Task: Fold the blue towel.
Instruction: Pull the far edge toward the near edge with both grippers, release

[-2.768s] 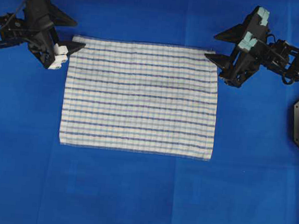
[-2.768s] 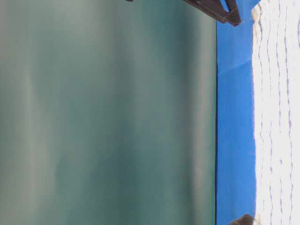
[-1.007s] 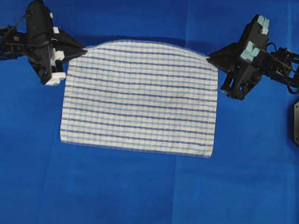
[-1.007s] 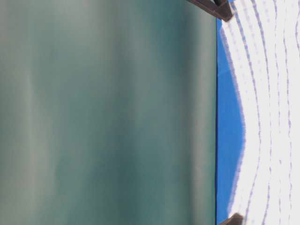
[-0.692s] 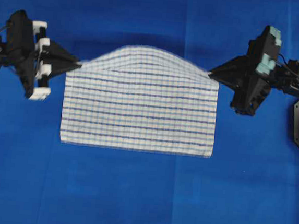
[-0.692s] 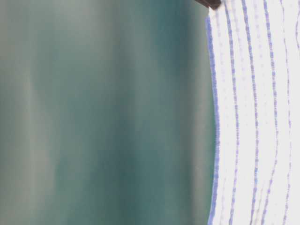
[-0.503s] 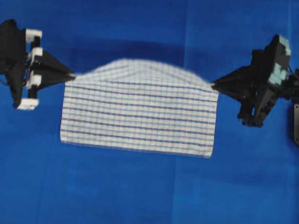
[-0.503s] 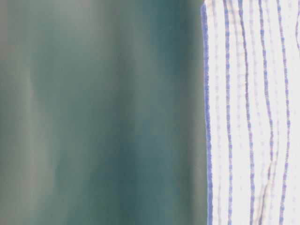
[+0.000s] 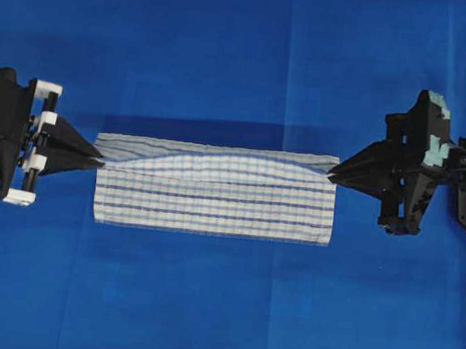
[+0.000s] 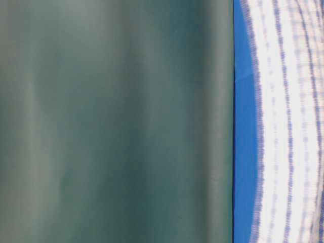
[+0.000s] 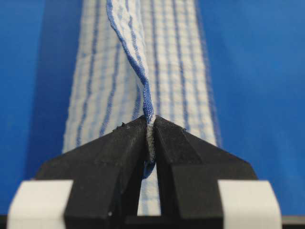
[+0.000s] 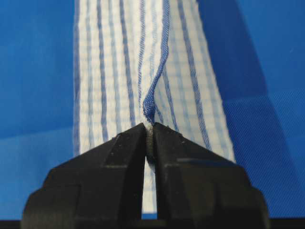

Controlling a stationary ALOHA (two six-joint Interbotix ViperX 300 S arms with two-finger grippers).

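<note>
The blue-striped white towel's (image 9: 214,201) near edge lies flat on the table (image 9: 205,303). Farther back, the left gripper (image 9: 99,161) and right gripper (image 9: 331,177) each pinch a lifted far corner. Mid-fold: next, probably carry both corners evenly to the near edge, then release.

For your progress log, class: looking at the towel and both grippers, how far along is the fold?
Done: both far corners of the blue-striped white towel are pinched and lifted, by the left gripper and the right gripper. In hand: the raised edge hangs above the flat half, partway toward the near edge. Left: lay it down on the near edge, release, and make any further folds.
</note>
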